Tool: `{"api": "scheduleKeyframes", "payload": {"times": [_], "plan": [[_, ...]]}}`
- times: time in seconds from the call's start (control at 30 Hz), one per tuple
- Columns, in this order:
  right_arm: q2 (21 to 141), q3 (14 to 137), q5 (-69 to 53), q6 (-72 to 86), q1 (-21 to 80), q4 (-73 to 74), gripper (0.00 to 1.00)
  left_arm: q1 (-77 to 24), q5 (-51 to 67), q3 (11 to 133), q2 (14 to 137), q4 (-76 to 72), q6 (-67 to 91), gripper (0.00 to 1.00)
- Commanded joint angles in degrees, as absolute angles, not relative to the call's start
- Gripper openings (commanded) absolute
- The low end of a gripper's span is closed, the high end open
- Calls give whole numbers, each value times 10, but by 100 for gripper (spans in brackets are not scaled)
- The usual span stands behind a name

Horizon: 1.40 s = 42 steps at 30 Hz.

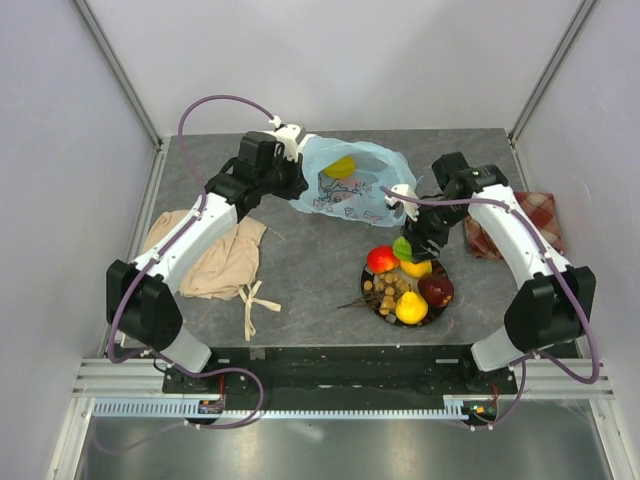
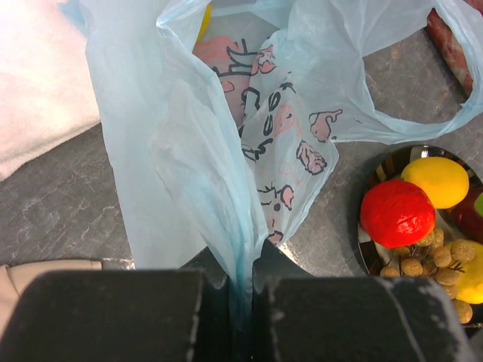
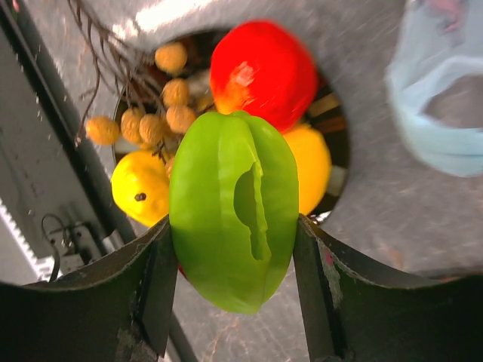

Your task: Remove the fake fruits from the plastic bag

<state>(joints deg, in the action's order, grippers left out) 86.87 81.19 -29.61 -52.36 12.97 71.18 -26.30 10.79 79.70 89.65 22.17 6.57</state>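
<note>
The light-blue plastic bag [image 1: 350, 190] lies at the back middle of the table with a yellow fruit [image 1: 342, 166] showing inside. My left gripper [image 1: 296, 182] is shut on a bunched fold of the bag [image 2: 219, 158], and the film runs down between the jaws of the left gripper [image 2: 241, 296]. My right gripper [image 1: 410, 246] is shut on a ridged green fruit [image 3: 234, 219], held just above a dark plate [image 1: 441, 312]. On the plate lie a red apple [image 1: 382, 259], yellow fruits [image 1: 411, 308], a dark-red piece [image 1: 436, 290] and a tan berry cluster [image 1: 386, 291].
A beige cloth [image 1: 215, 255] lies under the left arm. A red checked cloth [image 1: 520, 225] sits by the right edge. A white wall stands behind the bag. Metal frame posts stand at the back corners.
</note>
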Motion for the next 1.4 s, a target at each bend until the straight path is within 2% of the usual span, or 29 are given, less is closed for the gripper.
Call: {"api": "scheduleKeyframes", "payload": {"times": [0.0,0.3,0.5,0.6,0.63,0.67,0.77,0.97,1.07,1.23,1.37], "plan": [[893,778,-289,-564,131,736,51,-260,102,816,904,195,60,2],[937,759,-297,-549,126,686,53,-260,94,830,907,196,39,2],[958,746,-292,-593,126,716,63,-260,92,840,918,196,34,2],[964,757,-295,-613,126,747,73,-260,92,845,922,196,33,1],[967,772,-296,-613,126,751,79,-261,92,846,924,197,33,2],[966,781,-296,-602,126,752,98,-261,92,848,926,197,33,2],[961,826,-298,-588,123,758,98,-260,98,852,930,198,38,2],[978,996,-329,-550,123,779,98,-260,114,847,925,200,41,2],[1004,1051,-362,-480,123,738,98,-261,130,845,915,199,50,2],[1048,1037,-409,-329,130,539,98,-262,137,848,915,200,47,2],[1117,1052,-353,-288,157,379,84,-261,125,850,918,209,42,2]]}}
